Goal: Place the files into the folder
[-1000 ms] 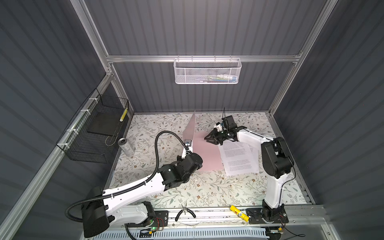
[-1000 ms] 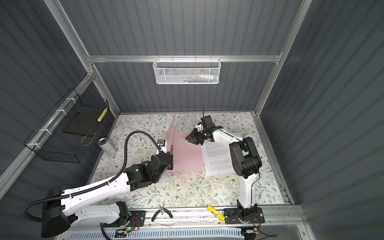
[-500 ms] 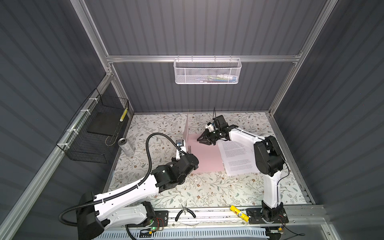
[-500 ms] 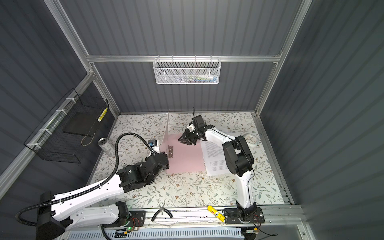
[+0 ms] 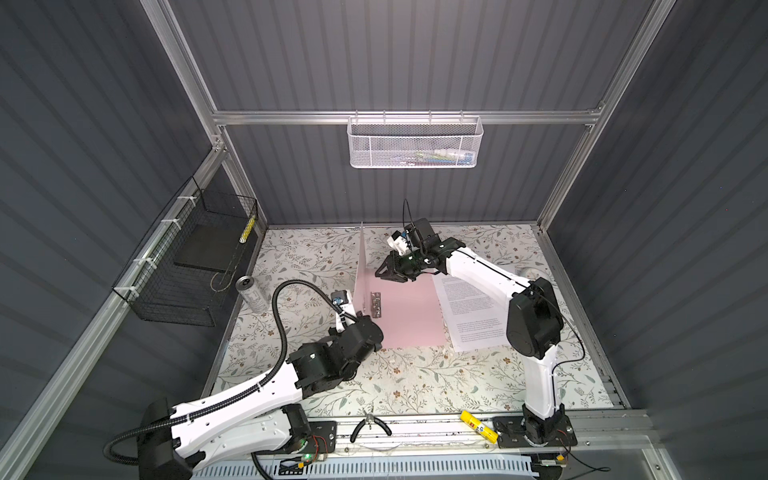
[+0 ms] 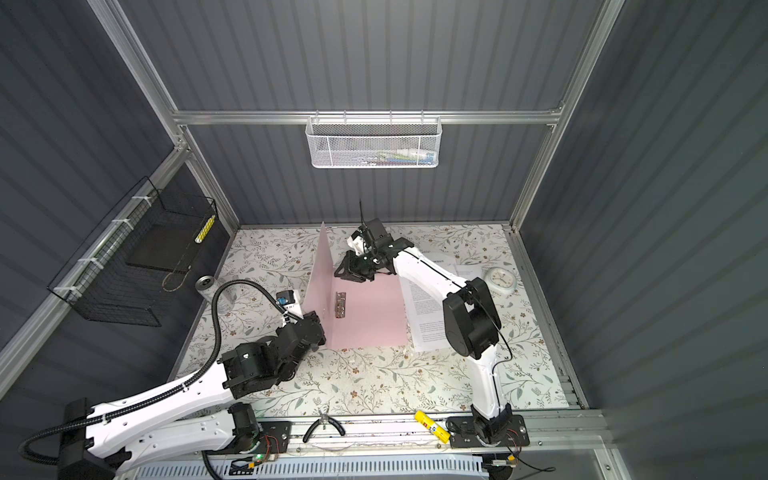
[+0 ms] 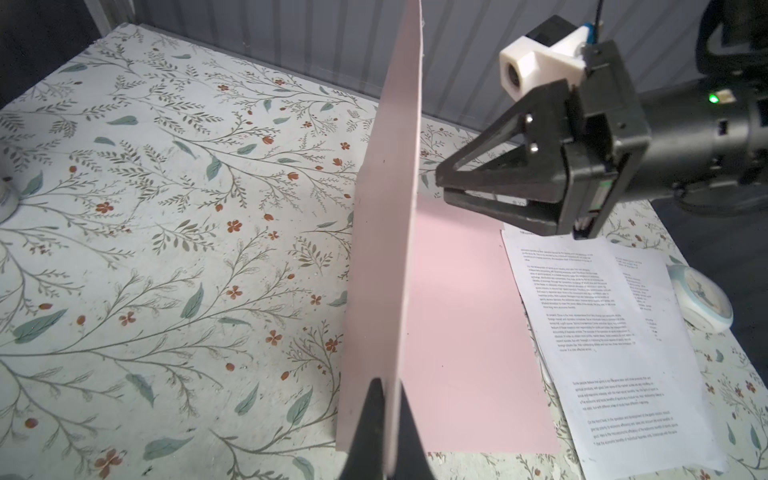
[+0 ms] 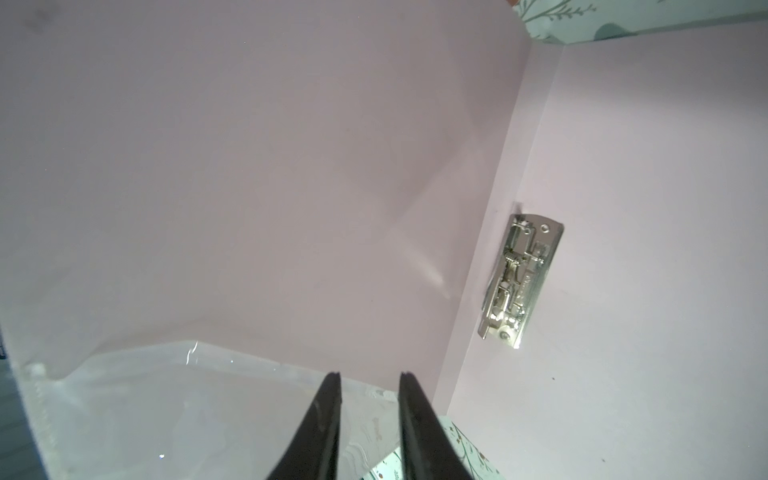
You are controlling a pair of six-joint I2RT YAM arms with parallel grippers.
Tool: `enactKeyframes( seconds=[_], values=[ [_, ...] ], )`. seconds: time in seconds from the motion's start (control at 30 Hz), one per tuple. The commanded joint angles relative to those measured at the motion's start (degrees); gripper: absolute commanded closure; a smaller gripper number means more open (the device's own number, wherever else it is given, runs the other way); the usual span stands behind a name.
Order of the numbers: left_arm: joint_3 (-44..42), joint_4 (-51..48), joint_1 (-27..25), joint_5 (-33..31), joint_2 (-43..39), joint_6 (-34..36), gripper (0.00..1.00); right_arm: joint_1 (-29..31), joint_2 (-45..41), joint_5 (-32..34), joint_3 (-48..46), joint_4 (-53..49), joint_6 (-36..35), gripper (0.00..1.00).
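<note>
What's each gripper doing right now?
Left gripper: closed on the folder cover, holding it upright.
Right gripper: partly open, holding nothing.

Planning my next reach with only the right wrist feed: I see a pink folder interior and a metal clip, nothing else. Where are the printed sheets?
Observer: The white printed paper sheets lie flat on the floral-patterned table, beside the lying half of the pale pink folder, along its edge opposite the spine.
Operator: What holds the other half up?
Observer: The left end effector, shut on the near edge of the upright cover.
Operator: Anything past the sheets I might hit?
Observer: A small round white clock lies on the table beside them, on the side away from the folder.
</note>
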Motion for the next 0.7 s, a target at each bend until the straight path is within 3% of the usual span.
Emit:
enactKeyframes(
  seconds=[0.0, 0.07, 0.13, 0.27, 0.37, 0.67],
  values=[
    [-2.8, -3.2, 0.3, -2.3, -3.1, -5.7, 1.0, 1.0, 0.9, 2.7, 2.4, -4.9, -3.1, 0.72],
    [-4.2, -4.2, 0.3, -3.0, -4.9, -7.0, 1.0, 1.8, 1.8, 3.6, 3.9, -6.4, -3.8, 0.72],
    [-5.7, -4.7, 0.3, -3.7, -6.9, -8.1, 0.94, 2.9, 2.8, 5.2, 6.2, -8.4, -4.9, 0.71],
    [-7.8, -7.8, 0.3, -6.1, -10.4, -10.9, 0.56, 4.8, 5.0, 6.5, 10.9, -11.3, -5.8, 0.71],
    [-8.6, -10.8, 0.3, -7.9, -13.1, -12.5, 0.38, 6.2, 7.6, 6.5, 13.9, -12.9, -5.7, 0.7],
    [-6.5, -21.3, 0.3, -12.7, -22.7, -12.0, 0.3, 10.5, 17.1, 8.5, 29.0, -19.9, -6.6, 0.7]
  ],
)
